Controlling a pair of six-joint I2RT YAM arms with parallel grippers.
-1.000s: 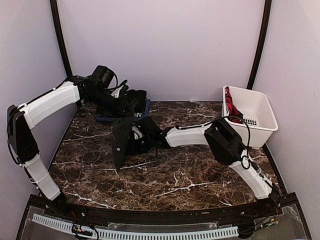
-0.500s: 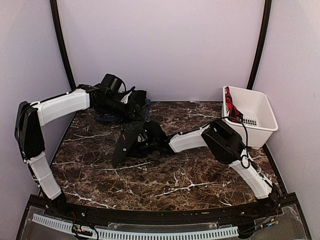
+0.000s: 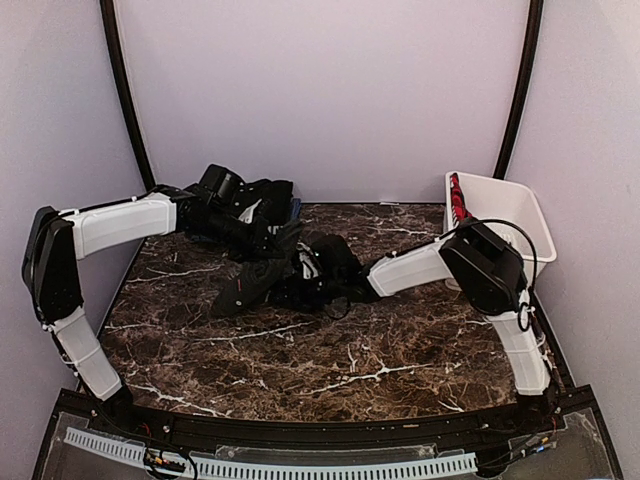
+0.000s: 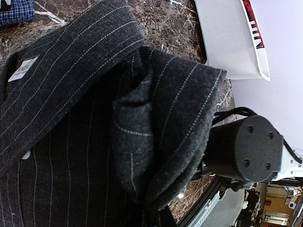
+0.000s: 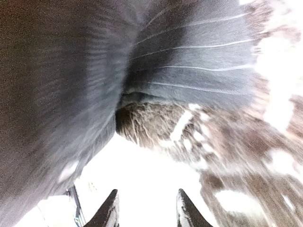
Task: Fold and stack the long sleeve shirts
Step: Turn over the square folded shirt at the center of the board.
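Your right gripper (image 5: pixel 147 208) has its fingers apart and empty, beside the pinstripe shirt (image 4: pixel 85 142) on the table (image 3: pixel 350 350). Cloth covers most of your left gripper (image 3: pixel 268 236), which is nearly closed, most likely on the shirt.

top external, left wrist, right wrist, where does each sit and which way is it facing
Top external: above and behind the bases, looking down on the table; left arm and right arm show.
Left wrist: on the left arm, facing the pinstriped shirt; none of its own body clearly visible.
Right wrist: on the right arm, close to the cloth; right hand at the bottom edge.
Shared: all three show the shirt.
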